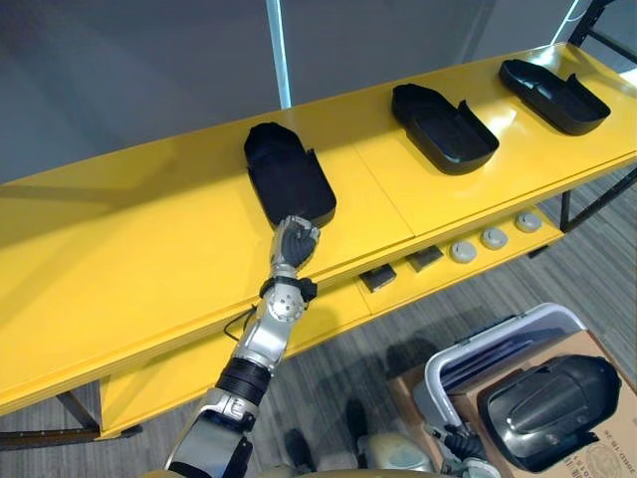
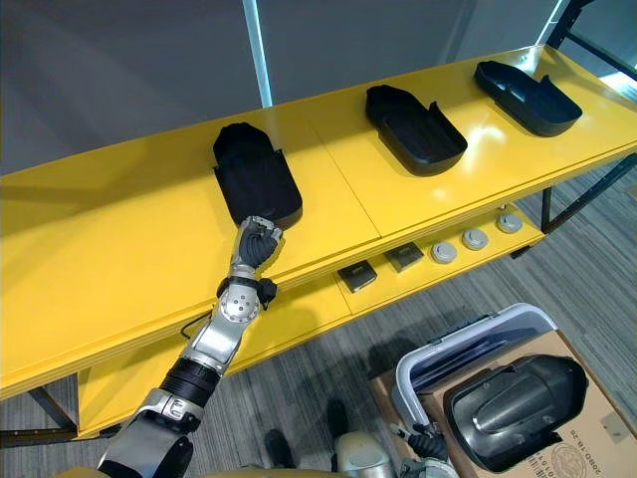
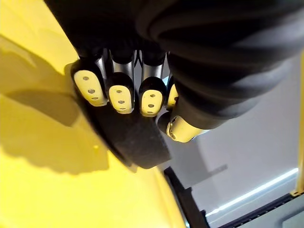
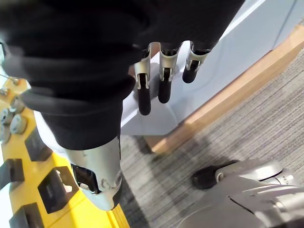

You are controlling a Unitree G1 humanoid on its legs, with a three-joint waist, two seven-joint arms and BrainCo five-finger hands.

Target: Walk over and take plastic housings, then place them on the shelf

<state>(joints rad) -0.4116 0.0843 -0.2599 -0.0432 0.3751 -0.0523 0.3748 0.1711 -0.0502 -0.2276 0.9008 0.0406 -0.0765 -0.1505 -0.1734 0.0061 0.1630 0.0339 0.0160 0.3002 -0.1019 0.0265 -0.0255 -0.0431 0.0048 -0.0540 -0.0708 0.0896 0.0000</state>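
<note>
Three black plastic housings lie along the yellow shelf top (image 1: 129, 269): a left one (image 1: 287, 174), a middle one (image 1: 443, 127) and a right one (image 1: 553, 96). My left hand (image 1: 294, 242) is at the near end of the left housing, with its fingers (image 3: 121, 92) curled into a fist and its knuckles against the housing's edge (image 3: 137, 142). I cannot see anything inside the fist. A fourth, glossy housing (image 1: 547, 398) rests on a cardboard box at lower right. My right hand (image 4: 164, 80) hangs beside a pale bin with its fingers straight, holding nothing.
A grey-rimmed bin (image 1: 498, 344) and the cardboard box (image 1: 607, 438) stand on the carpet at lower right. On the lower yellow shelf lie small black blocks (image 1: 378, 278) and round grey discs (image 1: 493, 238). A grey wall runs behind the shelf.
</note>
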